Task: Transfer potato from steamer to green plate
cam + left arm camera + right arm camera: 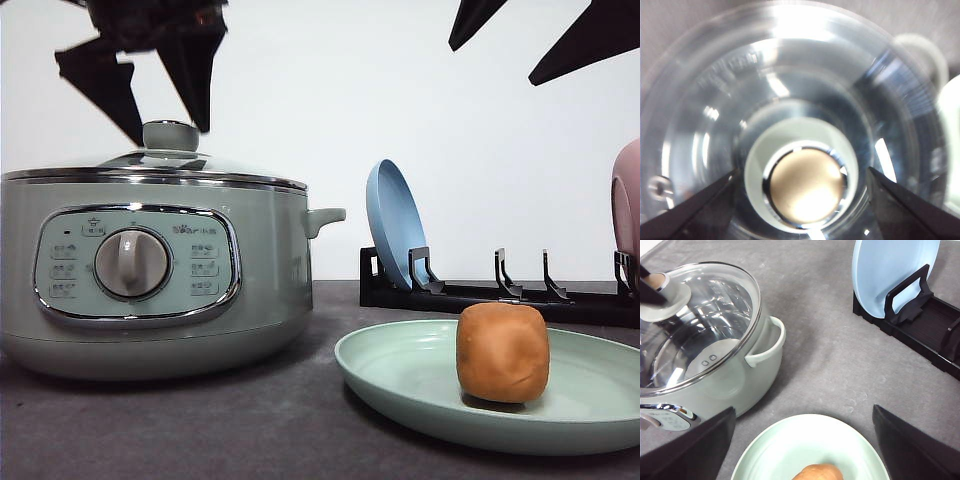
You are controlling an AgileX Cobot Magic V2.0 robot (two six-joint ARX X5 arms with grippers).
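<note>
The orange-brown potato [502, 352] [818, 473] sits on the pale green plate [400, 375] [785, 445] at the front right of the table. The sage-green steamer [150, 270] [735, 382] stands at the left with its glass lid [700, 325] [720, 90] on. My left gripper [167, 130] [803, 171] is open, its fingers either side of the lid's knob [170, 137] [802, 187] and just above it. My right gripper [492, 65] [804, 409] hangs open high above the plate, holding nothing.
A black dish rack [480, 295] [920, 325] runs along the back right with a blue plate [392, 225] [885, 270] upright in it and a pink plate [627, 205] at the far right edge. The steamer's side handle [325, 217] [767, 342] points toward the rack.
</note>
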